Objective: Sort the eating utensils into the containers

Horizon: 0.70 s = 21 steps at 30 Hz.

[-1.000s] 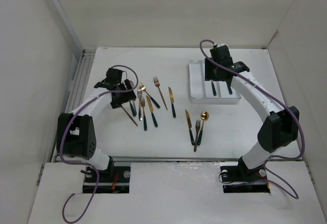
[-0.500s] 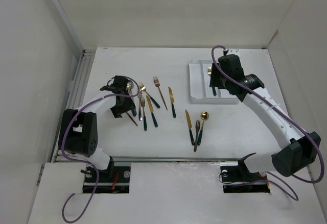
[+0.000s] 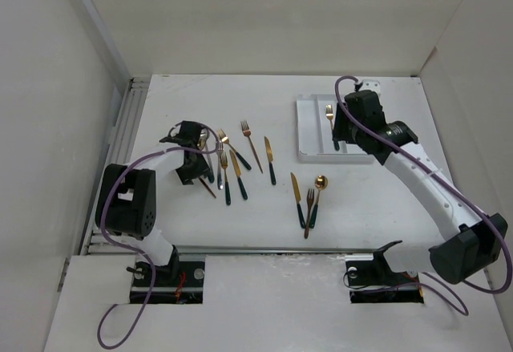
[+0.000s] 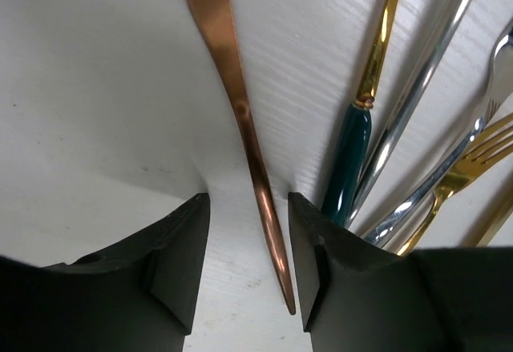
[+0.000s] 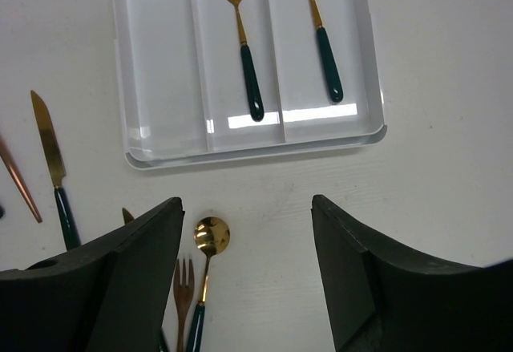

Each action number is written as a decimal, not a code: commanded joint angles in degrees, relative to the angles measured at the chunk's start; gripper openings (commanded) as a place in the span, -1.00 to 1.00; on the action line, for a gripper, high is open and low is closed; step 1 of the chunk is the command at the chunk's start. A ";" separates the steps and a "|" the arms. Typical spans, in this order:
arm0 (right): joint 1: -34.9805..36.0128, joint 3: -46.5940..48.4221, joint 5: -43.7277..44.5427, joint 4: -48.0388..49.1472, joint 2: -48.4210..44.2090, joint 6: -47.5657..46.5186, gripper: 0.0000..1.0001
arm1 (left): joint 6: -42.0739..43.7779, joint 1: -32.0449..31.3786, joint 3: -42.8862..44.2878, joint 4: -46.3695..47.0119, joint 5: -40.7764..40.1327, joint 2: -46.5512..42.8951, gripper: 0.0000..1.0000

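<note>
My left gripper [image 3: 190,167] [image 4: 244,264] is open and low on the table. Its fingers [image 4: 178,260] straddle the pointed end of a slim all-copper utensil [image 4: 240,119] [image 3: 205,185], which lies nearer the right finger. My right gripper [image 3: 343,134] [image 5: 247,208] is open and holds nothing, above the near edge of the white tray [image 5: 248,155] [image 3: 308,131]. In the tray, a gold fork [image 5: 243,55] lies in the middle compartment and a gold spoon [image 5: 324,43] in the right one. Several more utensils [image 3: 228,167] lie beside the left gripper.
A gold knife [image 3: 270,159] lies mid-table. A knife [image 3: 296,198], a copper fork [image 5: 184,288] and a gold spoon [image 5: 210,236] lie together near the tray's near edge. A green-handled utensil [image 4: 353,147] and silver ones [image 4: 425,87] lie right of the left fingers.
My right arm has swung right and drawn back from over the tray, uncovering the fork there. My left gripper has shifted slightly toward me, onto the copper utensil's end.
</note>
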 commanded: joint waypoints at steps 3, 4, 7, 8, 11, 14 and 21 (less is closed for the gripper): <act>0.51 -0.59 3.22 0.23 -3.57 -0.70 0.42 | 0.94 2.95 -1.42 1.64 -0.34 3.38 -0.34; 0.51 -0.59 3.22 -0.38 -3.57 -0.70 0.42 | 0.94 2.96 -1.42 2.16 0.19 3.38 -0.43; 0.51 -0.06 4.36 -0.38 -4.18 -0.70 0.42 | 0.33 3.48 -2.12 2.16 0.80 3.38 -0.80; 0.51 -0.06 4.36 -0.38 -4.71 -0.70 0.42 | 0.33 3.48 -2.99 2.95 1.59 2.86 -0.89; 0.51 -0.06 4.36 -0.38 -5.24 -0.70 0.42 | 0.33 3.48 -5.62 4.70 2.65 1.01 -1.00; 0.51 -0.06 2.36 -0.38 -5.24 -0.70 0.42 | 0.33 4.62 -6.95 5.33 3.18 -1.79 -1.00; 6.29 -2.43 -6.86 4.70 -4.71 -2.72 0.42 | 4.54 5.68 -1.44 5.33 8.10 -8.21 -1.00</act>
